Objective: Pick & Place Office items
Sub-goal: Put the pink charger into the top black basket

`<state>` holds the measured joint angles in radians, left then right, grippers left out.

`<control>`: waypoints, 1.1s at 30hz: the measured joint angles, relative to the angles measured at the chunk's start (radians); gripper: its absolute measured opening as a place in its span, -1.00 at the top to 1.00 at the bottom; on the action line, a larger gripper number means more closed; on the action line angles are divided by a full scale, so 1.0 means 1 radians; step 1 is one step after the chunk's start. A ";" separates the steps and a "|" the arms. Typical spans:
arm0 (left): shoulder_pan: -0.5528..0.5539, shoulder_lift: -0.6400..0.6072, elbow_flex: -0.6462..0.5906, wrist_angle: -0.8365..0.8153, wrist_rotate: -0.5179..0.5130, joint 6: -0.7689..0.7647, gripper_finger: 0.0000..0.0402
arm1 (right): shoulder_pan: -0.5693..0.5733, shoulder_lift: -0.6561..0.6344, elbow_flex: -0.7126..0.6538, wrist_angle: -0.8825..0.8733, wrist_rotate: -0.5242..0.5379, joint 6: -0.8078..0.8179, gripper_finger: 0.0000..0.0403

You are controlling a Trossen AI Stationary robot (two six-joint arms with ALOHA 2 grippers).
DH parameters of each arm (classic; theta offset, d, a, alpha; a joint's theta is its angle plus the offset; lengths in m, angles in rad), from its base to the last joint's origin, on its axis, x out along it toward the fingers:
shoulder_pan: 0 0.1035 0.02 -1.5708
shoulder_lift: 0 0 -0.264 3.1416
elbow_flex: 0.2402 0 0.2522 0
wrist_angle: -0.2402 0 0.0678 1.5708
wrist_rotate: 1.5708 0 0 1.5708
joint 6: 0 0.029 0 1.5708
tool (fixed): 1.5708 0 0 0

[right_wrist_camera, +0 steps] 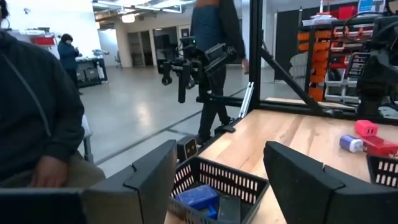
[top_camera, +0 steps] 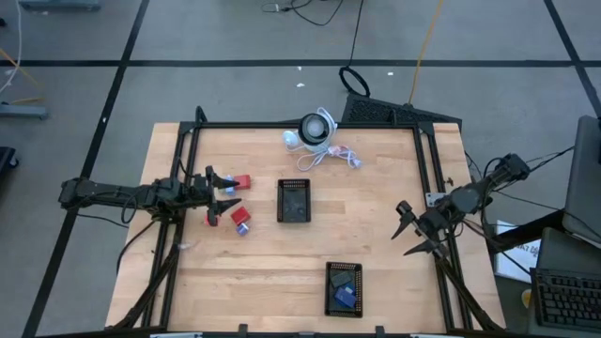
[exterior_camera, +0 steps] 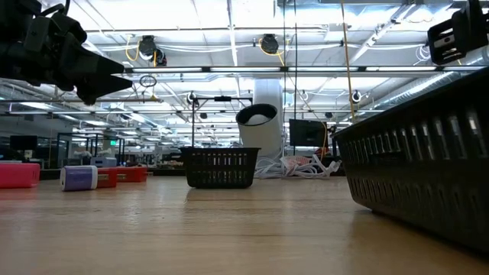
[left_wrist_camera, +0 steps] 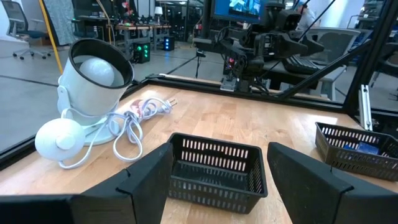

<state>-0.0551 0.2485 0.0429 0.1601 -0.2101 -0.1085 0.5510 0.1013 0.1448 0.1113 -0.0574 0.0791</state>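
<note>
The office items are small blocks. In the high view one red block lies far of my left gripper, another red block and a red-and-blue pair lie near of it. More blue pieces sit in the near black tray. My left gripper hovers open above the table's left part, pointing toward the centre tray. My right gripper hangs open over the table's right edge, facing the near tray. Both grippers touch nothing.
A white round device with a coiled cable stands at the far edge. The centre tray sits mid-table. Black frame rails run along the table's sides. A seated person shows beyond the table in the right wrist view.
</note>
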 joint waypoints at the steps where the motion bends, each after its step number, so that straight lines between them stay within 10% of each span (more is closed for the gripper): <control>1: 0.000 0.000 0.000 0.000 0.000 0.000 -0.33 | 0.000 -0.009 0.000 -0.007 0.000 -0.008 -0.15; 33: 0.000 0.000 0.000 0.000 0.000 0.000 -0.33 | 0.000 -0.089 -0.129 -0.033 -0.075 -0.123 -0.14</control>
<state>-0.0551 0.2485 0.0429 0.1604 -0.2102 -0.1085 0.5514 0.0124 0.0154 0.0782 -0.1328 -0.0441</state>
